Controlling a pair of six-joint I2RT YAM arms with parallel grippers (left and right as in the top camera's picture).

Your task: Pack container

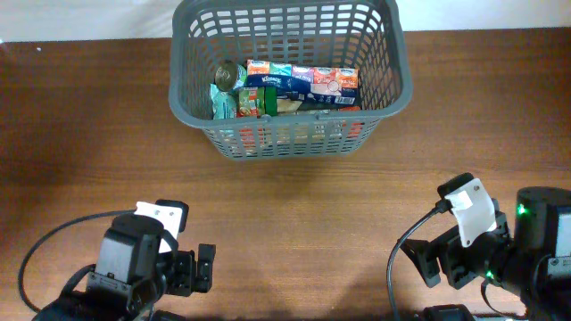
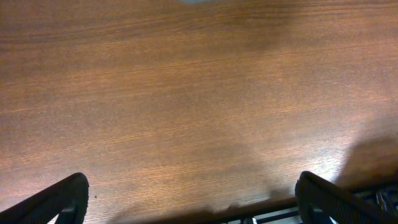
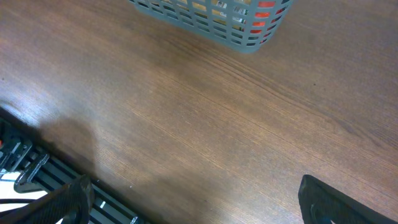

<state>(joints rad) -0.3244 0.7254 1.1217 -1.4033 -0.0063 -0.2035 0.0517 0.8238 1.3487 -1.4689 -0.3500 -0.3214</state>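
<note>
The container [image 1: 187,98], a large dark grey lattice basket, stands at the far middle of the wooden table. It holds several packets and boxes [image 1: 303,82] and a can [image 1: 227,76]. Its corner shows at the top of the right wrist view [image 3: 242,43]. My left gripper [image 1: 202,267] is held high at the near left, open and empty over bare wood [image 2: 193,205]. My right gripper [image 1: 428,263] rests at the near right, open and empty [image 3: 196,202]. Both are far from the container.
The wooden table [image 1: 294,214] spreads between the grippers and the container. The table's near edge and a black metal frame [image 3: 37,168] show below the right gripper. Cables trail from both arms.
</note>
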